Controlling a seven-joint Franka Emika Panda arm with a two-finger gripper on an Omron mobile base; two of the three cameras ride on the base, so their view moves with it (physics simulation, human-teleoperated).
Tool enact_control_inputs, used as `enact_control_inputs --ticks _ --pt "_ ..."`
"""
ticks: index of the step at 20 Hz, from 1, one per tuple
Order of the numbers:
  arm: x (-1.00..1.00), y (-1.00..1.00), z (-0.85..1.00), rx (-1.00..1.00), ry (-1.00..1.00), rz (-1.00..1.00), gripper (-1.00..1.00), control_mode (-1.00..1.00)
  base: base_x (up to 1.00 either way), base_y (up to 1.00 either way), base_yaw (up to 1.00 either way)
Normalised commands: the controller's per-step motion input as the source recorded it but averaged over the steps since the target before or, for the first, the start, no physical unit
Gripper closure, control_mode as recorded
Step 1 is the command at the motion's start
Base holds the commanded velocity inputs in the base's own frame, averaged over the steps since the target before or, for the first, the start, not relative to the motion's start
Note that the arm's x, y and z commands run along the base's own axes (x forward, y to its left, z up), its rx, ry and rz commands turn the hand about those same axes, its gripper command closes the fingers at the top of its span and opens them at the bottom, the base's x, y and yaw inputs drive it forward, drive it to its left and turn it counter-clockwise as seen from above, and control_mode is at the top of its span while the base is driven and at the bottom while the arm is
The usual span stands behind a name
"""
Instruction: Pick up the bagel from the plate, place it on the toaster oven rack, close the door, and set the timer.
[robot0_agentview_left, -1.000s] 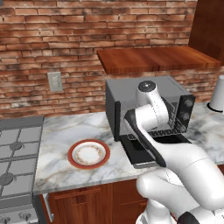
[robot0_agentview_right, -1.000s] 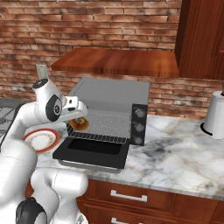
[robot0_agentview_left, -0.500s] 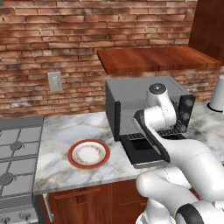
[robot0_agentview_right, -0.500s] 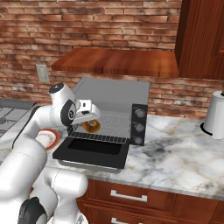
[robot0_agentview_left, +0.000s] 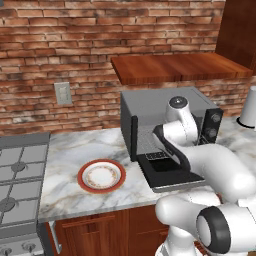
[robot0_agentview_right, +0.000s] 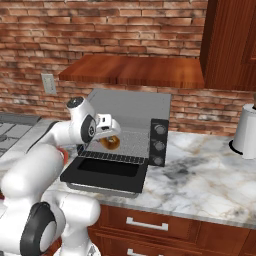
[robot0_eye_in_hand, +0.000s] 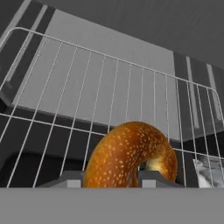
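Golden-brown, the ring-shaped seeded bagel (robot0_eye_in_hand: 131, 155) is pinched on edge in the two-finger gripper (robot0_agentview_right: 111, 138) and held just above the thin silver wire toaster oven rack (robot0_eye_in_hand: 109, 92), ready for lowering. The dark grey glass-fronted door (robot0_agentview_right: 107, 171) lies folded down for access. The round red-rimmed white plate (robot0_agentview_left: 101, 175) sits bare on the marble counter, left of the boxy dark grey toaster oven (robot0_agentview_left: 165, 107).

No readable text, labels, brands or numbers anywhere; toaster oven (robot0_agentview_right: 125, 132) knobs unmarked; plate (robot0_agentview_left: 101, 176) centre pattern only, no lettering
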Motion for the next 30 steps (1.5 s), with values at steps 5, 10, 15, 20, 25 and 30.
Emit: enact_control_inputs --ticks 5,10,15,20,25,30 --pt "0.29 0.00 -0.27 0.02 0.00 0.00 1.00 -1.00 0.00 0.00 0.00" --pt "0.19 0.00 -0.25 0.01 0.00 0.00 1.00 -1.00 0.00 0.00 0.00" --pt "0.02 0.00 -0.28 0.00 0.00 0.00 -1.00 -1.00 0.00 0.00 0.00" --pt "0.00 0.00 -0.08 0.01 0.00 0.00 -1.00 -1.00 0.00 0.00 0.00" --pt "-0.01 0.00 0.01 0.04 -0.01 0.00 -1.00 -1.00 0.00 0.00 0.00" --pt "-0.28 0.00 0.19 0.05 -0.07 0.00 -1.00 -1.00 0.00 0.00 0.00"
